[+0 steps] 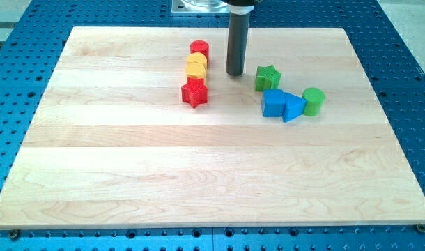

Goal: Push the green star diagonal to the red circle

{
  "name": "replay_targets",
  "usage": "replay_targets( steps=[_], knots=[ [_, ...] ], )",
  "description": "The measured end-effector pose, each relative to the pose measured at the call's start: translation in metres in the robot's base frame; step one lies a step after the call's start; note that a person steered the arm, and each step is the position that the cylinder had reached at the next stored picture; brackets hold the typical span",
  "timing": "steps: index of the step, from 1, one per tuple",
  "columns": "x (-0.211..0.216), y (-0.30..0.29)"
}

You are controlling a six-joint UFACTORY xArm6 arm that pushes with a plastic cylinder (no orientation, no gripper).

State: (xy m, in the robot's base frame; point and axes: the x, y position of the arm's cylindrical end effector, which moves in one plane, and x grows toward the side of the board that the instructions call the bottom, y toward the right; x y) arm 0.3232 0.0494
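Fingers do not exist on this arm, so nothing can be said of them being apart, together or clamped; it ends in a straight dark rod. At the rod's lower end, my tip (234, 73) rests on the desk (198, 174) in the far middle part, between two groups of blocks and touching neither.

Just to the right of my tip, slightly nearer, sits the green star (267, 77). It is a small, thick block of mid green with short blunt points, its top face lighter than its sides, lying flat on the wood with a narrow gap to the rod.

To the left of my tip stands a line of four blocks running from far to near: the red circle (199, 49) farthest, two yellow rounded blocks next to it, then a red star (194, 92) close below. The green star is well apart from the red circle, right of it and nearer.

Near and right of the green star lie a blue cube-like block (272, 102), a blue triangle (293, 107) against it, and a green cylinder (313, 100) at the right end.
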Motion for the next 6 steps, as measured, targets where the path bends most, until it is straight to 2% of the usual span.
replay_targets(
  steps=[2,3,4,6],
  knots=[
    [0.005,0.006],
    [0.057,0.005],
    [0.058,0.005],
    [0.026,0.078]
  ],
)
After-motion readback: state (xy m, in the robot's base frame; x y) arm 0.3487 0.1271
